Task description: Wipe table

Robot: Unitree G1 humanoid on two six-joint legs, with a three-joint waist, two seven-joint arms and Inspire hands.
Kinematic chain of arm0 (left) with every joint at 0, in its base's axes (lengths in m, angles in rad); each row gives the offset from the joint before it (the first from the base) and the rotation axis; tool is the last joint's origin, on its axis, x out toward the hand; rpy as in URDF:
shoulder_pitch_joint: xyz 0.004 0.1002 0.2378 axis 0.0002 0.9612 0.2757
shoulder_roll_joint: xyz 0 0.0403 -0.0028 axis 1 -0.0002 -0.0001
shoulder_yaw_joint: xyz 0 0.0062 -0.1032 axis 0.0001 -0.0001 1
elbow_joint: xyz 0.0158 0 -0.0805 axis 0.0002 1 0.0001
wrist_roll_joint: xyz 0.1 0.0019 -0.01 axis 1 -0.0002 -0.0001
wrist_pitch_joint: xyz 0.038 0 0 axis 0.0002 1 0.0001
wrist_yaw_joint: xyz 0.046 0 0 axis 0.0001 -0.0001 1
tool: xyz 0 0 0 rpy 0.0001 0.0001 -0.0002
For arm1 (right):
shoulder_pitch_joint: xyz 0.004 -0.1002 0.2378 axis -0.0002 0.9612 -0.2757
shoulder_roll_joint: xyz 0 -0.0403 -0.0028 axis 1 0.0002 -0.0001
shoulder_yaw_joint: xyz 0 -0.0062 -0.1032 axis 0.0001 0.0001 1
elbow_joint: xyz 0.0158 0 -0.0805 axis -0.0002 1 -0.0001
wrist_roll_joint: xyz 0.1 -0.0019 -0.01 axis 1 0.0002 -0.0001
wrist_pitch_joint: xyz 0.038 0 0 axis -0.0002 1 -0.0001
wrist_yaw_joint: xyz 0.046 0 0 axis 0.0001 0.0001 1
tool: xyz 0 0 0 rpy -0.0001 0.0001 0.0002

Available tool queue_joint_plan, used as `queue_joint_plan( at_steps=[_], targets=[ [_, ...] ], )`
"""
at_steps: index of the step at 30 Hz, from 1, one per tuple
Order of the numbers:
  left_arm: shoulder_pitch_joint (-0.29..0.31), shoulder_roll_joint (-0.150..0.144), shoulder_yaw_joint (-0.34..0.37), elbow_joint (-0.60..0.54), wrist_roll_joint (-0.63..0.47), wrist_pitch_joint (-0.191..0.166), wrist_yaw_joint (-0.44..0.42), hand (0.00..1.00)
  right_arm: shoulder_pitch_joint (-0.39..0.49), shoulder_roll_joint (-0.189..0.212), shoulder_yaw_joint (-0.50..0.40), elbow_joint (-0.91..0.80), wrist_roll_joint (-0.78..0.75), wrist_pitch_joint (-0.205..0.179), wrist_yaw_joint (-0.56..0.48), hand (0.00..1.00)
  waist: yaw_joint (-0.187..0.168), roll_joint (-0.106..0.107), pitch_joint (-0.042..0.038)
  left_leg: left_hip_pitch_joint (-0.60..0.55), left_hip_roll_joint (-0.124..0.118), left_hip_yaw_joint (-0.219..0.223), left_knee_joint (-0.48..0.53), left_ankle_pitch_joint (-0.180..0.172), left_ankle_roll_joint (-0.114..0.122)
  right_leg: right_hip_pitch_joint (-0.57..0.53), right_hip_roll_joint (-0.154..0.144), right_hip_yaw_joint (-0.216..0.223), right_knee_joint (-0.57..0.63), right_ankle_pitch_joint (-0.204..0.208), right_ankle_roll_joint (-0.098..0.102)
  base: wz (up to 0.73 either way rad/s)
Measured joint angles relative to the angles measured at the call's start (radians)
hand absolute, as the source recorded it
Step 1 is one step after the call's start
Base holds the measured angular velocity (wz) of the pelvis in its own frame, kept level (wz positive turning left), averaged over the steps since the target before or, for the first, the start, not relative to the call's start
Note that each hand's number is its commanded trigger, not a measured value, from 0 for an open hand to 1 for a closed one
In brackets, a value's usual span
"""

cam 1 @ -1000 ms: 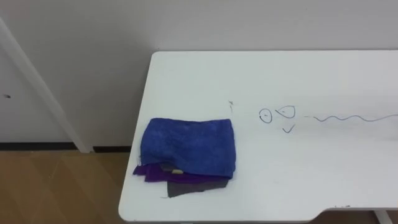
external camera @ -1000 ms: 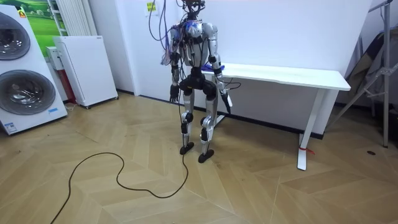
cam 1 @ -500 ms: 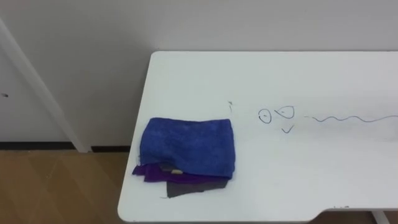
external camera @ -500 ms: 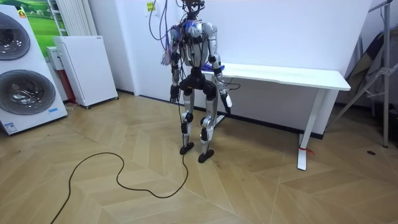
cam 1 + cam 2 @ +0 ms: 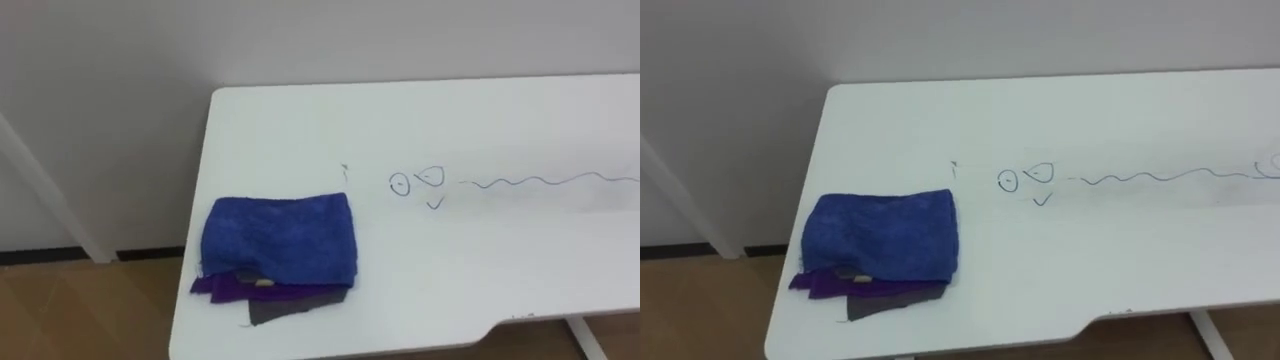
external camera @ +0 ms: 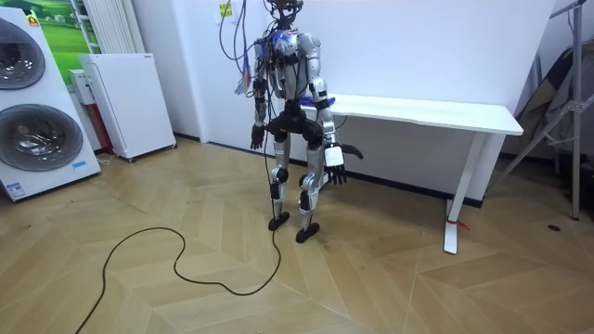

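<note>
1. The blue cloth [image 5: 280,237] lies folded on the table [image 5: 480,270], near its front left corner, with no hand touching it.
2. It sits on top of a purple cloth [image 5: 222,287] and a grey cloth [image 5: 285,305], whose edges stick out at the front, close to the table's front edge.
3. To the right of the pile, apart from it, pen marks [image 5: 415,183] are drawn on the white top: small round shapes with a tick below. A wavy line [image 5: 530,181] runs on from them to the right.
4. In the room view the robot stands upright on the wooden floor at the table's left end, facing the wall behind it.
5. Its right arm hangs down nearly straight, slightly out from its side. The right hand [image 6: 336,159] has its fingers loosely spread, pointing down, and is empty.
6. Its left arm hangs at its side with the left hand [image 6: 256,139] by the hip; whether that hand is spread or closed cannot be told.
</note>
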Motion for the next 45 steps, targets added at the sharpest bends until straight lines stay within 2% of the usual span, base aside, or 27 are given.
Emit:
queue_joint_plan(
  at_steps=[1, 3, 5, 7, 9, 10, 11, 15, 17, 19, 20, 23, 25, 29, 31, 36, 38, 40, 45],
  targets=[
    [-0.002, 0.009, 0.000, -0.007, 0.000, -0.007, 0.004, 0.00, -0.004, -0.014, -0.027, -0.037, 0.000, -0.002, -0.037, 0.00, -0.001, -0.004, 0.0001, 0.000, 0.000, 0.002, 0.000, 0.000, 0.000, -0.006, 0.001, 0.004, -0.001, 0.000, 0.000, -0.11],
    [-0.003, 0.022, 0.000, -0.011, -0.003, -0.019, 0.020, 0.00, -0.025, -0.039, -0.028, -0.077, -0.001, -0.029, -0.092, 0.00, 0.001, -0.010, -0.0007, -0.002, 0.001, 0.010, -0.001, 0.000, 0.000, -0.014, 0.002, 0.014, 0.000, 0.000, 0.000, -0.11],
    [-0.008, 0.030, -0.003, -0.015, -0.003, -0.025, 0.036, 0.00, -0.065, -0.074, -0.027, -0.143, -0.008, -0.037, -0.167, 0.00, 0.002, -0.016, -0.0019, -0.011, 0.000, 0.011, 0.000, 0.000, 0.001, -0.024, 0.004, 0.021, 0.003, 0.002, 0.002, -0.06],
    [-0.007, 0.030, -0.004, -0.014, -0.003, -0.026, 0.048, 0.00, -0.099, -0.091, -0.023, -0.193, -0.015, -0.048, -0.211, 0.00, 0.006, -0.018, -0.0018, -0.017, 0.002, 0.016, 0.004, 0.000, 0.001, -0.032, 0.005, 0.025, 0.003, 0.004, 0.002, -0.04],
    [-0.008, 0.030, -0.012, -0.015, -0.003, -0.026, 0.050, 0.00, -0.116, -0.092, -0.022, -0.278, -0.083, -0.051, -0.255, 0.00, 0.010, -0.020, -0.0022, -0.022, 0.002, 0.016, 0.008, 0.000, 0.001, -0.036, 0.006, 0.025, 0.001, 0.005, 0.002, 0.00],
    [-0.006, 0.031, -0.024, -0.016, -0.003, -0.025, 0.051, 0.00, -0.128, -0.092, -0.020, -0.343, -0.135, -0.052, -0.286, 0.00, 0.012, -0.023, -0.0057, -0.029, 0.002, 0.016, 0.008, 0.000, 0.001, -0.043, 0.006, 0.025, 0.003, 0.005, 0.002, 0.00],
    [-0.007, 0.031, -0.025, -0.023, -0.003, -0.025, 0.052, 0.00, -0.133, -0.092, -0.002, -0.419, -0.191, -0.054, -0.313, 0.00, 0.016, -0.022, -0.0058, -0.043, 0.002, 0.016, 0.013, 0.000, 0.001, -0.051, 0.006, 0.024, 0.007, 0.005, 0.001, 0.00],
    [-0.002, 0.043, -0.065, -0.040, -0.003, -0.026, 0.065, 0.00, -0.133, -0.092, 0.076, -0.605, -0.370, -0.073, -0.346, 0.00, 0.037, -0.024, 0.0002, -0.051, 0.003, 0.017, 0.018, 0.001, 0.001, -0.061, 0.006, 0.013, 0.014, 0.006, 0.001, 0.05],
    [-0.003, 0.043, -0.078, -0.044, -0.002, -0.031, 0.065, 0.00, -0.132, -0.092, 0.120, -0.740, -0.502, -0.074, -0.361, 0.00, 0.058, -0.015, -0.0034, -0.051, 0.003, 0.024, 0.016, 0.001, 0.001, -0.067, 0.005, 0.015, 0.012, 0.006, 0.001, -0.08],
    [-0.005, 0.044, -0.084, -0.045, 0.001, -0.033, 0.065, 0.00, -0.133, -0.088, 0.152, -0.829, -0.632, -0.079, -0.377, 0.00, 0.072, -0.011, -0.0038, -0.052, 0.003, 0.024, 0.017, 0.001, 0.001, -0.067, 0.005, 0.014, 0.012, 0.006, 0.001, -0.03],
    [-0.001, 0.044, -0.096, -0.045, 0.000, -0.033, 0.065, 0.00, -0.133, -0.088, 0.183, -0.884, -0.707, -0.091, -0.383, 0.00, 0.078, -0.007, -0.0047, -0.050, 0.003, 0.024, 0.017, 0.001, 0.001, -0.063, 0.004, 0.008, 0.012, 0.006, 0.001, 0.06],
    [0.002, 0.043, -0.125, -0.077, 0.000, -0.034, 0.065, 0.00, -0.132, -0.085, 0.258, -1.025, -0.875, -0.101, -0.384, 0.00, 0.096, -0.004, -0.0036, -0.053, 0.003, 0.022, 0.017, 0.001, 0.000, -0.056, 0.002, -0.013, 0.000, 0.007, 0.001, 0.08],
    [0.007, 0.044, -0.144, -0.093, 0.000, -0.036, 0.065, 0.00, -0.133, -0.085, 0.316, -1.096, -0.940, -0.118, -0.377, 0.00, 0.103, 0.000, -0.0026, -0.054, 0.004, 0.019, 0.017, 0.001, 0.000, -0.056, 0.002, -0.020, 0.000, 0.008, 0.000, 0.07],
    [-0.006, 0.043, -0.184, -0.094, -0.003, -0.053, 0.066, 0.00, -0.138, -0.086, 0.436, -1.158, -1.034, -0.151, -0.335, 0.00, 0.143, -0.002, -0.0039, -0.053, 0.003, 0.007, 0.018, 0.001, 0.000, -0.046, 0.001, -0.034, -0.002, 0.009, 0.000, 0.10],
    [-0.008, 0.042, -0.183, -0.094, -0.002, -0.066, 0.063, 0.00, -0.143, -0.086, 0.460, -1.166, -1.083, -0.154, -0.307, 0.00, 0.151, -0.005, -0.0046, -0.056, 0.001, -0.003, 0.020, 0.001, 0.000, -0.045, -0.001, -0.046, -0.002, 0.009, 0.000, 0.14],
    [0.002, 0.045, -0.195, -0.094, -0.002, -0.063, 0.062, 0.00, -0.144, -0.096, 0.548, -1.241, -1.167, -0.154, -0.228, 0.00, 0.177, -0.007, -0.0049, -0.058, 0.000, -0.010, 0.019, 0.003, 0.001, -0.045, -0.002, -0.057, -0.002, 0.009, 0.000, 0.06],
    [0.001, 0.046, -0.213, -0.094, -0.002, -0.064, 0.062, 0.00, -0.162, -0.097, 0.598, -1.261, -1.231, -0.154, -0.207, 0.00, 0.180, -0.011, -0.0067, -0.067, 0.000, -0.020, 0.022, 0.003, 0.000, -0.043, -0.004, -0.085, -0.002, 0.009, 0.000, 0.14],
    [-0.004, 0.046, -0.223, -0.094, -0.002, -0.066, 0.060, 0.00, -0.184, -0.097, 0.627, -1.264, -1.264, -0.156, -0.185, 0.00, 0.181, -0.015, -0.0052, -0.069, -0.001, -0.029, 0.024, 0.004, -0.001, -0.042, -0.004, -0.093, -0.003, 0.009, 0.000, 0.14],
    [-0.014, 0.046, -0.228, -0.064, 0.000, -0.076, 0.045, 0.00, -0.195, -0.098, 0.701, -1.265, -1.296, -0.155, -0.112, 0.00, 0.219, -0.018, -0.0018, -0.057, 0.000, -0.035, 0.018, 0.004, -0.001, -0.027, -0.003, -0.100, -0.008, 0.009, 0.000, 0.04]
  ],
)
